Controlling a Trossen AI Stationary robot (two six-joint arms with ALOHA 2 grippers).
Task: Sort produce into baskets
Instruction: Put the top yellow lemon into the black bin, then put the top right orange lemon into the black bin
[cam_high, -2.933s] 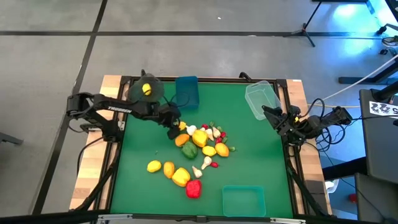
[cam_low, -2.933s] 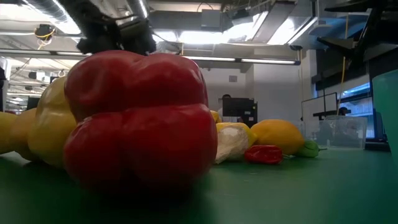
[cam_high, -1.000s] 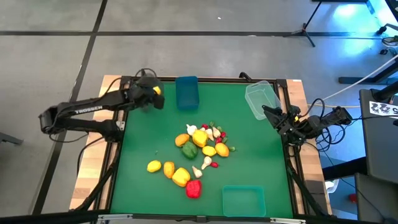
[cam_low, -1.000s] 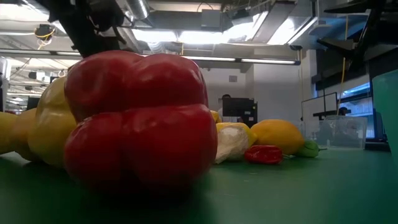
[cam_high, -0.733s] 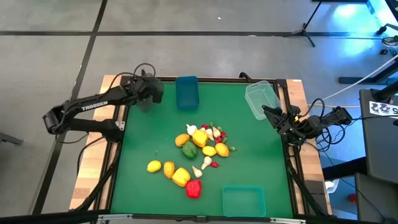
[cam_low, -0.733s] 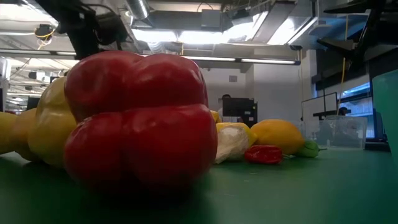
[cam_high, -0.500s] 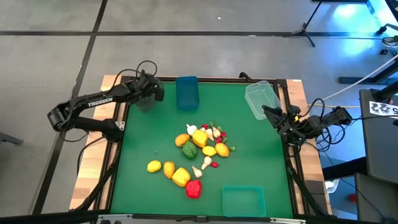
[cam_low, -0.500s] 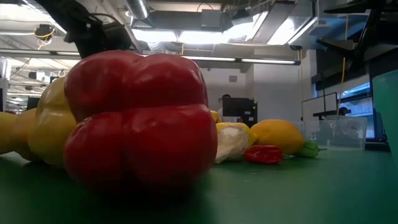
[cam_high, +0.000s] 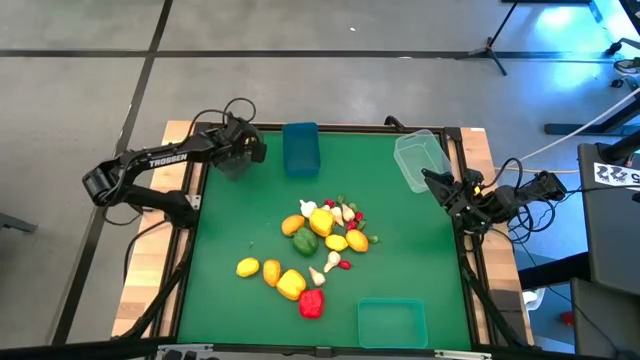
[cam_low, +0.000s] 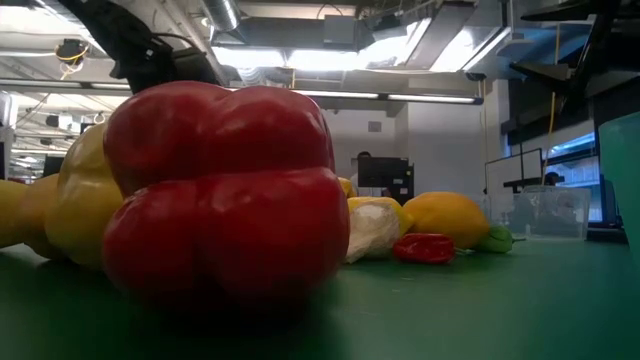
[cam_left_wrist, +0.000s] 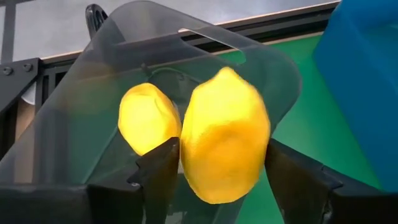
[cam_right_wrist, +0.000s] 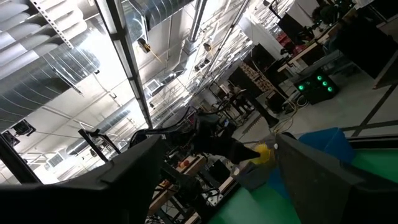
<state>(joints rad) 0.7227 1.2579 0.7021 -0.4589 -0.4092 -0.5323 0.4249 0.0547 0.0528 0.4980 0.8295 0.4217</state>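
Under my claw lies a green mat (cam_high: 410, 265) framed by black rails (cam_high: 190, 240); grey floor (cam_high: 90, 90), a tripod (cam_high: 492, 45) and cables (cam_high: 575, 125) lie beyond.

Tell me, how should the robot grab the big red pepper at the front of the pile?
Probably from straight above, one finger on each bulging side of the red pepper. It is wide and lumpy, so pinching across its middle seems steadiest. The yellow pepper touches its far side, so the fingers should come down on the two sides left open.
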